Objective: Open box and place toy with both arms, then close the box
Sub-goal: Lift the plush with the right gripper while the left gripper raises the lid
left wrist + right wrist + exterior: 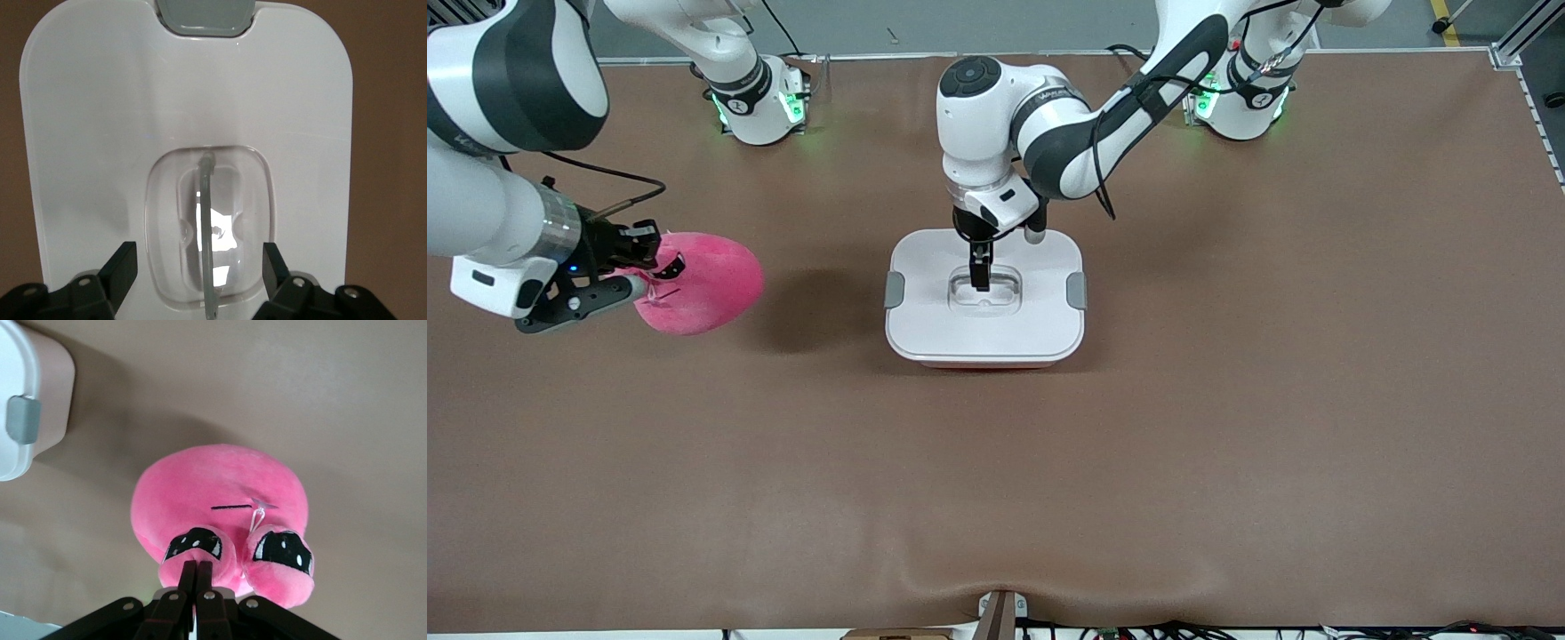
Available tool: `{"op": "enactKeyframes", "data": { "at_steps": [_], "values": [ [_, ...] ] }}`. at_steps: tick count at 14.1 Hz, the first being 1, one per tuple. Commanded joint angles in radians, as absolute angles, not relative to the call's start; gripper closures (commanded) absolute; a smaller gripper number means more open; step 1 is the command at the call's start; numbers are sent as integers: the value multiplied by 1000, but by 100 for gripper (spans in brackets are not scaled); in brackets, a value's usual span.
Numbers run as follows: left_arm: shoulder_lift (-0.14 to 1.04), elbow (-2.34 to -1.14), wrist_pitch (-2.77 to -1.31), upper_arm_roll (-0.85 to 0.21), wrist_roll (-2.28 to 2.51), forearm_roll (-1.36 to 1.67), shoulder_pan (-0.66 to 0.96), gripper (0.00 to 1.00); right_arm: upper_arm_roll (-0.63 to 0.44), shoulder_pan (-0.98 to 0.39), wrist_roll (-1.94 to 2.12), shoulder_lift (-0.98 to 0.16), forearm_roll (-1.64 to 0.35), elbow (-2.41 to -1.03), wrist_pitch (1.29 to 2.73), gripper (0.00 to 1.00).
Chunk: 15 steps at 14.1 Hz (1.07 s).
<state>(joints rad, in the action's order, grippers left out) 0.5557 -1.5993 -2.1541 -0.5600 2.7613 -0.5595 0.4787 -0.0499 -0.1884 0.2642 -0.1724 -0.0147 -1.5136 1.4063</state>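
Note:
The box [984,342] stands mid-table with its white lid [925,267] on. My left gripper [980,280] reaches down into the lid's recess. In the left wrist view it [199,257] is open, one black finger on each side of the clear handle [207,193], neither touching it. The bright pink toy [703,284] hangs above the table toward the right arm's end. My right gripper [660,267] is shut on it. The right wrist view shows the fingers [197,570] pinching a plush lobe of the toy [220,493] below its dark eye marks.
Grey clips [895,290] [1077,290] sit at both short ends of the lid. A corner of the box [27,387] shows in the right wrist view. The brown table [1227,444] stretches wide toward the front camera. A small mount [999,613] sits at its front edge.

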Motion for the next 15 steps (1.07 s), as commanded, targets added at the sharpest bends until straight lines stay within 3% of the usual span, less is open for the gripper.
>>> {"op": "enactKeyframes", "data": {
  "at_steps": [1,4,15],
  "values": [
    [580,-1582,-2172,-558,2930,-611,497,20,-52,-215,316,-158,-21,-1497,1387,100],
    [586,-1583,-2187,-558,2944,-612,497,24,-54,-224,362,-161,-26,-1485,1388,100],
    [584,-1588,-2187,-558,2951,-607,495,60,-55,-298,491,-158,-12,-1483,1344,100]
  ]
}}
